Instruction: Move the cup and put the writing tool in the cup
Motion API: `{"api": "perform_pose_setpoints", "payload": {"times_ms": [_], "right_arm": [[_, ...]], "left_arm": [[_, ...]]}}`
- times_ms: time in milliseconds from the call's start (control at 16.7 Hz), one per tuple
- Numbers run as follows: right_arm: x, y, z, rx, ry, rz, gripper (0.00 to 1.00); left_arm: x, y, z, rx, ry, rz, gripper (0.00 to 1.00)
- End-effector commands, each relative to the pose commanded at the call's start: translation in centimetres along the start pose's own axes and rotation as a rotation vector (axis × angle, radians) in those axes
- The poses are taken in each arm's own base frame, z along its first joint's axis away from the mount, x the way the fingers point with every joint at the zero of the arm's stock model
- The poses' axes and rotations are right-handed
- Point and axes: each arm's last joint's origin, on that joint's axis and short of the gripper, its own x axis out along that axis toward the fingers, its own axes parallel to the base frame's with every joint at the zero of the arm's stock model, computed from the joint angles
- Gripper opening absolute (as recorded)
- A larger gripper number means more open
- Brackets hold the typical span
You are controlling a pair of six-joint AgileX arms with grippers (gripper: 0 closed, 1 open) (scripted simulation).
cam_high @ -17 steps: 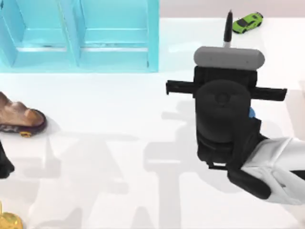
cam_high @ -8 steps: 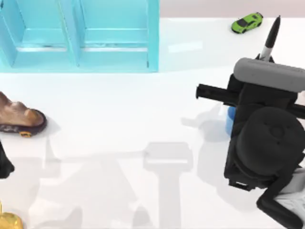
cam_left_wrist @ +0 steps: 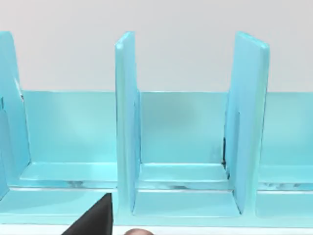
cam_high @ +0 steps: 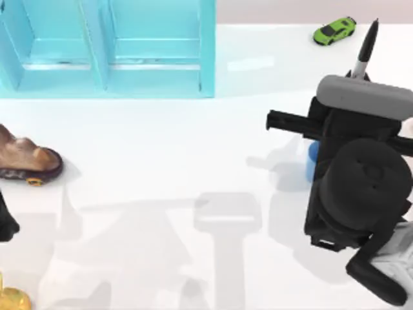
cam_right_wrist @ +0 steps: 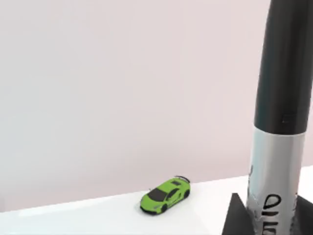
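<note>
The marker (cam_high: 366, 50) is upright in my right gripper (cam_right_wrist: 266, 215), its black tip sticking out past the grey wrist block toward the far right of the table (cam_high: 161, 168) in the top view. In my right wrist view the marker (cam_right_wrist: 283, 122) rises close to the camera, black above and silver-grey with dark lettering below, and my dark fingers (cam_right_wrist: 234, 218) are closed against its lower part on either side. So I am gripping the marker.

The cup (cam_high: 312, 161) sits on the table under my right arm, at the right side of the top view. I can see a thin light-blue edge of it at the left rim of the arm's black body; the rest is covered, and I cannot tell exactly how the marker lines up over it.

Beyond the marker, a small green toy car (cam_high: 335, 30) stands near the far right edge of the table, apart from everything else.

A tall light-blue shelf with upright dividers (cam_high: 110, 45) fills the far left of the table. A brown shoe-like thing (cam_high: 26, 158) lies at the left edge, and a gold object (cam_high: 11, 298) sits at the near left corner.

My left arm (cam_high: 5, 223) is parked at the left edge of the table; whether its fingers are open or closed I cannot tell.
</note>
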Motion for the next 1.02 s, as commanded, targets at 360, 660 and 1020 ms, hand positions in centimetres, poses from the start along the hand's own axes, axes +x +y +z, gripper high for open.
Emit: {"api": "perform_pose_setpoints", "payload": {"times_ms": [360, 660, 1020], "right_arm": [[2.8, -0.1, -1.4, 0.000, 0.000, 0.003, 0.00], [2.9, -0.1, -1.4, 0.003, -0.001, 0.003, 0.08], [2.9, -0.1, -1.4, 0.003, -0.001, 0.003, 0.53]], "left_arm": [[0.0, 0.0, 0.0, 0.000, 0.000, 0.000, 1.00], [0.0, 0.0, 0.0, 0.000, 0.000, 0.000, 1.00], [0.0, 0.0, 0.0, 0.000, 0.000, 0.000, 1.00]]}}
